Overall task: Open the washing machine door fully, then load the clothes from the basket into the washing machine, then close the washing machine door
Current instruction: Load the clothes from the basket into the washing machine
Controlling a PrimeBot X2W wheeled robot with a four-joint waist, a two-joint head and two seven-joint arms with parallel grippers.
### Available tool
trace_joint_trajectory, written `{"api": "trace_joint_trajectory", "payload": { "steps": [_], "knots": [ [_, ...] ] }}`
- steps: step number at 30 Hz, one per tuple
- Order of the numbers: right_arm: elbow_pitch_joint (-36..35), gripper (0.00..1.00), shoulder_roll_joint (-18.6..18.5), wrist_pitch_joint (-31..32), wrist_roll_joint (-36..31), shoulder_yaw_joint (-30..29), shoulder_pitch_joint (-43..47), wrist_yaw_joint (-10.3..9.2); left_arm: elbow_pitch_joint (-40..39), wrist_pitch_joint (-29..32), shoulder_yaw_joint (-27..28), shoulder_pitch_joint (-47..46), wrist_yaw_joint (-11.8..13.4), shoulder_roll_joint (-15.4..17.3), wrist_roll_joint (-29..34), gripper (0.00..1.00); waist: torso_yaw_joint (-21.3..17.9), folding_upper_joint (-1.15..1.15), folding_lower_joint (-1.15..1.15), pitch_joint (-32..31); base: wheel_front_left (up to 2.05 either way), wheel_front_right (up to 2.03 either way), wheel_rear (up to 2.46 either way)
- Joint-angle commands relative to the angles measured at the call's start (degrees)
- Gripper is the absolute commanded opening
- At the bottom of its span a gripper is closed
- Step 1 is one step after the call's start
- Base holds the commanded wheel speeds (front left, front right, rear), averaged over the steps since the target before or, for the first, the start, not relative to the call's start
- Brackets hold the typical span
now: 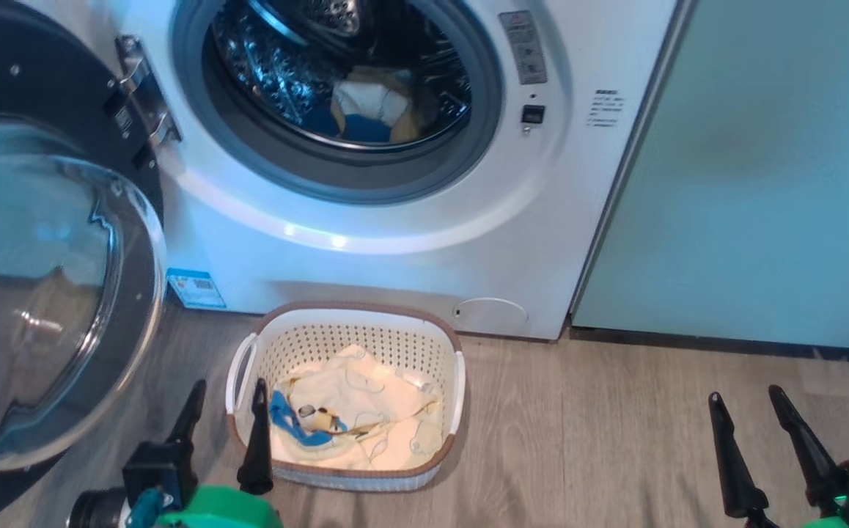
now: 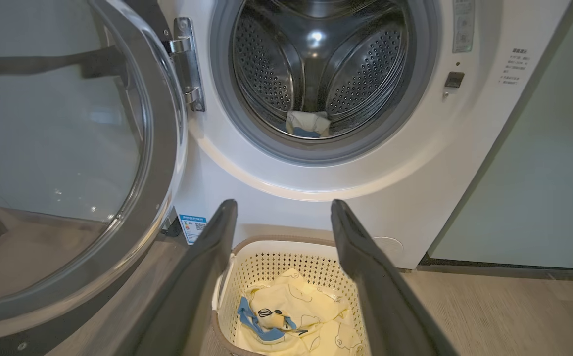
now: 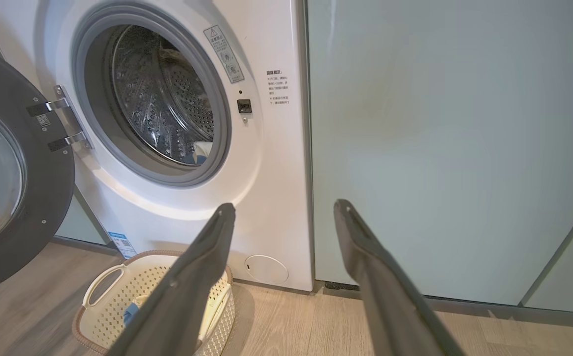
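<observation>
While hanging low above the grey wood-look floor (image 1: 615, 440), left gripper (image 1: 228, 387) with long dark fingers spread wide, empty, tips at the left handle (image 1: 237, 370) of a small cream perforated plastic basket (image 1: 366, 339) with a brown rim. Inside it, crumpled pale yellow printed clothes (image 1: 373, 411) with a bright blue strip (image 1: 289, 425) on the gripper's side: just ahead and slightly right of those fingers, no clear long axis. Basket open upward, seemingly longer side to side, parallel to the white front-loading washing machine (image 1: 395, 271) behind. Right gripper (image 1: 745, 396) likewise spread, empty, well apart to the right; left arm nearer. Round black-ringed glass washing machine door (image 1: 43, 293) swung wide at left; one pale garment (image 1: 369, 110) already in the steel drum (image 1: 263, 66).
</observation>
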Motion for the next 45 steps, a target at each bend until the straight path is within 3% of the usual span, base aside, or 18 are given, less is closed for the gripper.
{"api": "trace_joint_trajectory", "payload": {
  "steps": [1, 33, 39, 45],
  "knots": [
    [-2.29, 1.00, -0.97, 0.24, -0.19, 1.11, -1.03, -0.16, -1.53, -0.36, 2.57, -1.78, -0.18, 0.13, 0.69, 1.00, -0.53, 0.00, 0.01, -0.66, 0.00, 0.00, 0.00],
    [-2.37, 1.00, -0.97, -0.26, 0.78, 1.37, -1.41, -0.16, 1.61, 0.83, 2.15, -3.82, -3.00, -1.34, 2.54, 1.00, -1.90, 0.00, 0.01, 1.94, 0.00, 0.00, 0.00],
    [-2.27, 1.00, -0.97, -0.76, 1.30, 1.60, -2.57, -0.16, 7.65, 3.90, 0.57, -8.41, -5.50, -1.70, 1.23, 1.00, -2.41, 0.00, 0.01, 5.09, 0.00, 0.00, 0.00],
    [-2.01, 1.00, -0.97, -1.42, 1.83, 1.63, -4.62, -0.16, 20.08, 6.88, -1.59, -16.86, -10.62, -3.29, -1.01, 1.00, -4.02, 0.00, 0.01, 9.78, 0.00, 0.00, 0.00]
  ]
}}
